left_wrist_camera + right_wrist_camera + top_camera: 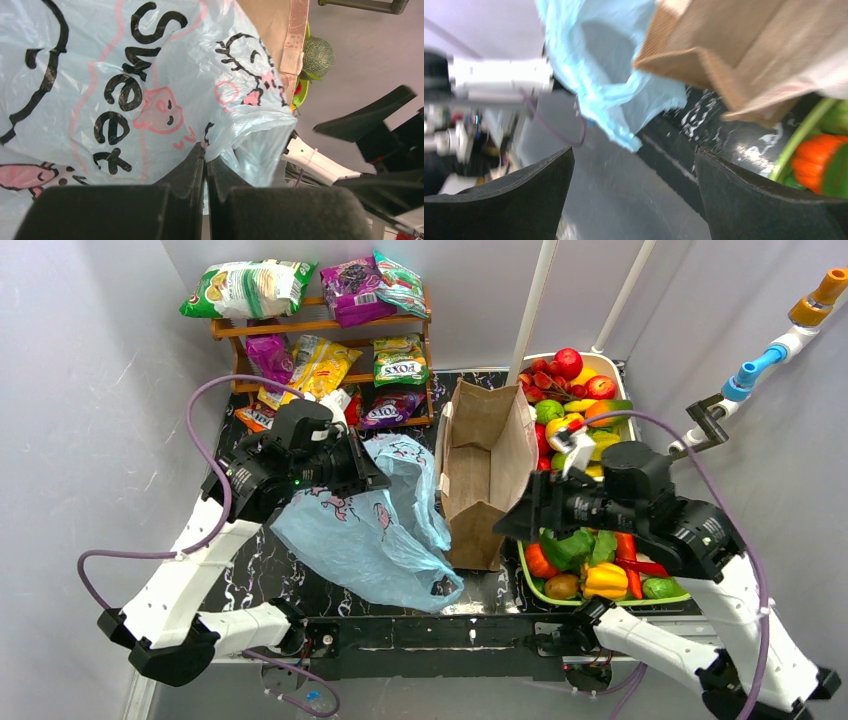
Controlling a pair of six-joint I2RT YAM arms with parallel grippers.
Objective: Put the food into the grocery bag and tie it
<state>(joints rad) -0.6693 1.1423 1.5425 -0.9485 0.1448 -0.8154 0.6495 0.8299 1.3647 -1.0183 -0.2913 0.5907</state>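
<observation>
**Grocery bag pinched by left gripper, right gripper wide open beside paper bag**

The grocery bag [365, 540] is found crumpled on the black marbled table [280, 575], left of centre. It is spread from near the table's near edge up toward the middle. Its light-blue film, "Sweet" print and pink figures are shown close up in the left wrist view.

The left gripper [205, 156] is placed at the far upper part of the bag. Its fingers are pressed together, and a thin fold of the bag's film is clamped between them. The film is bunched around the fingertips.

The right gripper [634, 165] is held high over the near half of the table, between the grocery bag and the tray [545, 357]. Its fingers are spread fully apart and nothing is gripped. The right wrist view is blurred, but the bag's light-blue corner, the table, the paper bag and some of the food can be made out.

A brown paper bag [487, 465] is set mouth-up at the table's centre. Its left side is seemingly touched by the grocery bag.

The food [585, 405] is piled in the tray along the table's right edge, with red, orange, yellow and green pieces mixed.

A wooden snack rack [320, 330] is stood at the far left corner
</observation>
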